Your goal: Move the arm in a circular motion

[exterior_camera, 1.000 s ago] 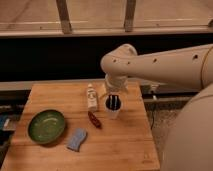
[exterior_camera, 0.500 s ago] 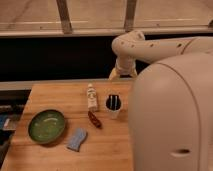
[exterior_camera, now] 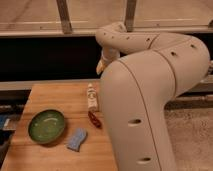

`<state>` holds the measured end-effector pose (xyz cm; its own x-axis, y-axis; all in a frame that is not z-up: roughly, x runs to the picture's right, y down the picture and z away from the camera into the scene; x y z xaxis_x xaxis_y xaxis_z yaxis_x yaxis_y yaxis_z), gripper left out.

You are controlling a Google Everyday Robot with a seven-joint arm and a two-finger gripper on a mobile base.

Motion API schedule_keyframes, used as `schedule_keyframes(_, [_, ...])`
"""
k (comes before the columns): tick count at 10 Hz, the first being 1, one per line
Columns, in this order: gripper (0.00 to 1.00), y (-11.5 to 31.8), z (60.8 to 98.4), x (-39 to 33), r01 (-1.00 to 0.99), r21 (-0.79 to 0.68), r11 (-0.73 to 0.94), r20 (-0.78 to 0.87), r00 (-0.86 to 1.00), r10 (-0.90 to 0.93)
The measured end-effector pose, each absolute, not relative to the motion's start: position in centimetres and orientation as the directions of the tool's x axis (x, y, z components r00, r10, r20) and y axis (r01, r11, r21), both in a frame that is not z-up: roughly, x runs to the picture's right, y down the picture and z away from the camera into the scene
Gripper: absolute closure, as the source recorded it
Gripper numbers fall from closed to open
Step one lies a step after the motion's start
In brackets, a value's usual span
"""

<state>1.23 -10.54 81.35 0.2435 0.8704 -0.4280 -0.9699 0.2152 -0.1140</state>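
Note:
The cream-white arm [exterior_camera: 150,100] fills the right half of the camera view. Its thick near segment stands over the right part of the wooden table [exterior_camera: 50,97]. A thinner segment with small dark holes [exterior_camera: 135,42] bends at a rounded joint near the top and points down to the left. The gripper [exterior_camera: 102,66] is at the end of that segment, above the table's far edge and mostly hidden behind the near segment.
On the table are a green bowl [exterior_camera: 46,126], a blue sponge [exterior_camera: 76,139], a white bottle lying down [exterior_camera: 91,96] and a small red item [exterior_camera: 94,119]. A dark wall and metal railing run behind. Carpet shows at the right.
The arm has swung nearer and to the left, so it fills more of the view. It now hides the cup and the table's right side. The gripper has moved back.

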Motion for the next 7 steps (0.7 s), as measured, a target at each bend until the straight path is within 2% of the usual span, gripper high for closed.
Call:
schedule_keyframes(3, [0.21, -9.0, 80.1, -6.6, -0.911, -0.246, 0.331, -0.402, 0.407, 0.82])
schedule_keyframes(7, [0.21, -3.3, 74.4, -12.6, -0.806, -0.374, 0.458, -0.333, 0.578, 0.745])
